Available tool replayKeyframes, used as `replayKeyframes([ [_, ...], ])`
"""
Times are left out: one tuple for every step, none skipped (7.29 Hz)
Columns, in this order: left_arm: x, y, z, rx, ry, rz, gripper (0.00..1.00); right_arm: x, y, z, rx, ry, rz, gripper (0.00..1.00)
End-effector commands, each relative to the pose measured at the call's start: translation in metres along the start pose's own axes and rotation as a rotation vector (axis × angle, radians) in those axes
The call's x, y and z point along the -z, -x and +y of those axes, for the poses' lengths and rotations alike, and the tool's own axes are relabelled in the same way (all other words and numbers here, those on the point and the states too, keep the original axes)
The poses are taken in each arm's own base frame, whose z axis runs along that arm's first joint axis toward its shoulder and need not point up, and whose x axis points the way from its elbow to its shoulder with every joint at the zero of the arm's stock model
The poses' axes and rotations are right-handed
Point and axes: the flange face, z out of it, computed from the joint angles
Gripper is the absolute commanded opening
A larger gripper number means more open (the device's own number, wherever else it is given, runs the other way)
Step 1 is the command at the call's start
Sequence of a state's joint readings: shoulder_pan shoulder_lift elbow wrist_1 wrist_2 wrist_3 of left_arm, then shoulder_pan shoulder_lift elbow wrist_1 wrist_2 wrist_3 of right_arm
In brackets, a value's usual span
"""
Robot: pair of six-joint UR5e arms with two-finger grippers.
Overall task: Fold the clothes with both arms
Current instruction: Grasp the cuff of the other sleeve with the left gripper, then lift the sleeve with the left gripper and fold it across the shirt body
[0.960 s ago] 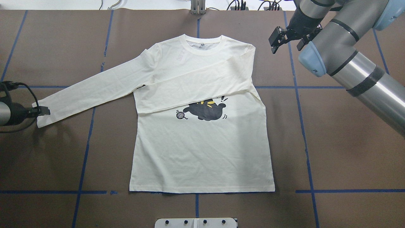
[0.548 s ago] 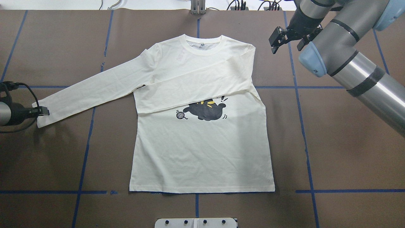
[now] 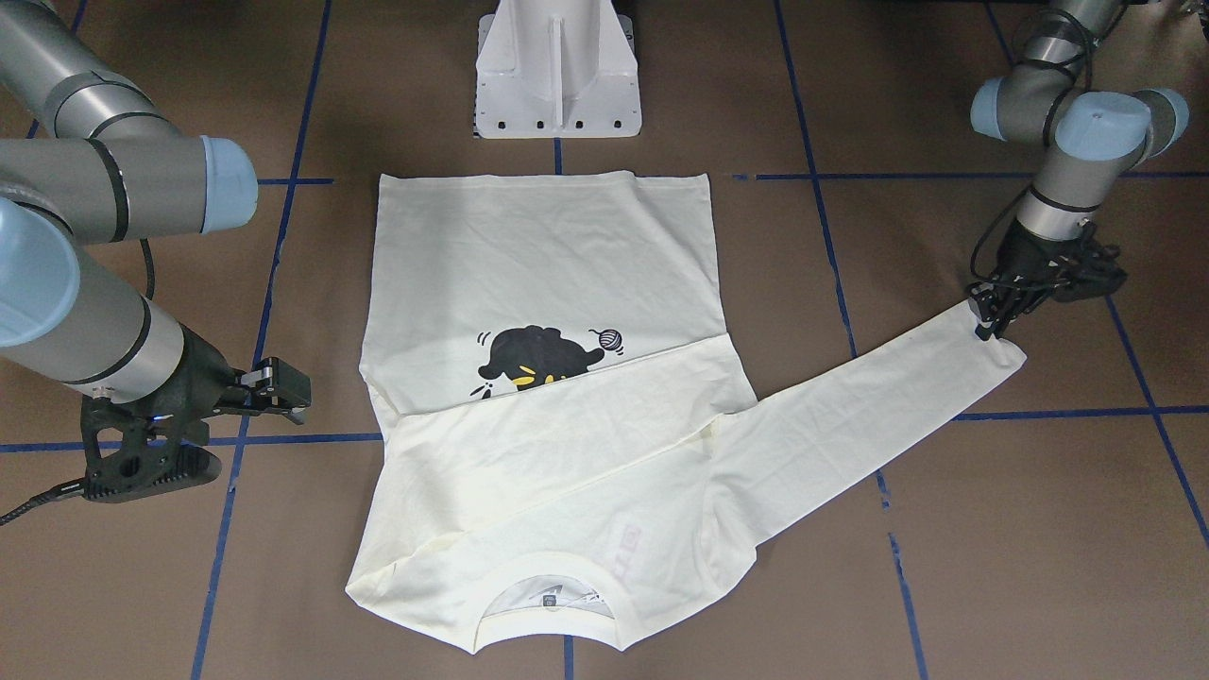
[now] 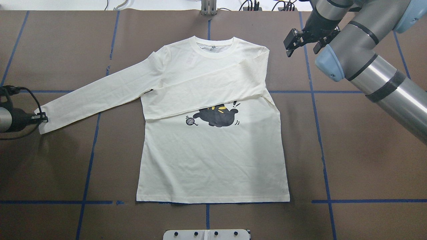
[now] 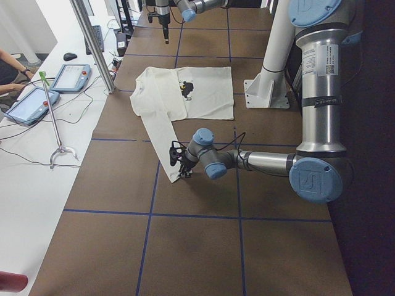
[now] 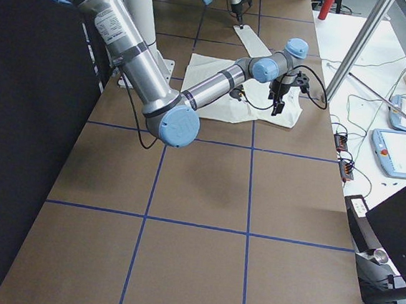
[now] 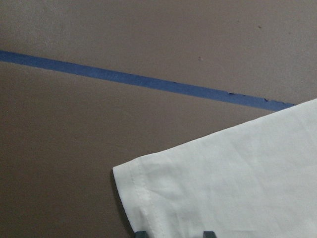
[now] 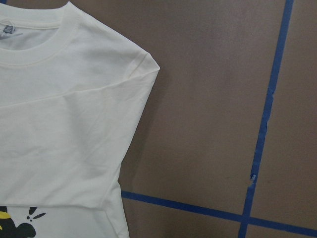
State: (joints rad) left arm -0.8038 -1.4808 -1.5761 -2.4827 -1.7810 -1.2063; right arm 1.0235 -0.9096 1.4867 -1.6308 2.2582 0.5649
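Note:
The cream long-sleeved T-shirt [image 4: 213,160] lies flat, print side up, with the black cat print [image 4: 217,116] partly covered by one sleeve folded across the chest. The other sleeve stretches out to its cuff [image 4: 50,118]. My left gripper [image 4: 41,117] is down at that cuff; in the left wrist view its two fingertips [image 7: 208,233] stand apart over the flat cuff [image 7: 198,188]. My right gripper [image 4: 302,49] is open and empty, above the table beside the shirt's shoulder [image 8: 74,99]. The front view shows the shirt [image 3: 538,255], left gripper [image 3: 987,319] and right gripper [image 3: 283,389].
Brown paper [image 4: 350,150] with blue tape lines covers the table. The white pedestal [image 3: 557,66] stands near the shirt's hem. A white plate [image 4: 206,234] sits at the near edge. A side table with tablets [image 5: 68,77] and cables runs beyond the far edge.
My left gripper has partly closed at the cuff. The right arm and the shirt have not moved.

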Motion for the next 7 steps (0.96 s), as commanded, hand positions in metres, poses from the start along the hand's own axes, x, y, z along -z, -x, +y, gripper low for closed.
replayKeyframes([
  [0.003,-0.010,-0.004,0.001,0.003,-0.002,0.00,0.001,-0.001,0.000,-0.001,-0.001,-0.002,1.00],
  [0.013,-0.024,-0.007,0.001,0.004,0.000,0.00,0.001,-0.001,0.000,0.001,0.001,-0.004,1.00],
  [0.037,-0.051,-0.011,0.000,0.007,-0.004,0.00,0.002,-0.009,0.004,-0.008,0.011,-0.024,1.00],
  [0.061,-0.093,-0.024,0.005,0.013,-0.017,0.00,0.007,-0.033,0.024,-0.019,0.002,-0.026,1.00],
  [0.078,-0.145,-0.049,0.014,0.001,-0.013,0.00,0.012,-0.070,0.042,-0.043,-0.008,-0.015,1.00],
  [0.096,-0.208,-0.080,0.024,-0.014,-0.003,0.00,0.014,-0.103,0.066,-0.070,-0.015,0.002,1.00],
  [0.121,-0.280,-0.106,0.026,-0.020,0.007,0.00,0.018,-0.137,0.082,-0.108,-0.019,0.016,1.00],
])
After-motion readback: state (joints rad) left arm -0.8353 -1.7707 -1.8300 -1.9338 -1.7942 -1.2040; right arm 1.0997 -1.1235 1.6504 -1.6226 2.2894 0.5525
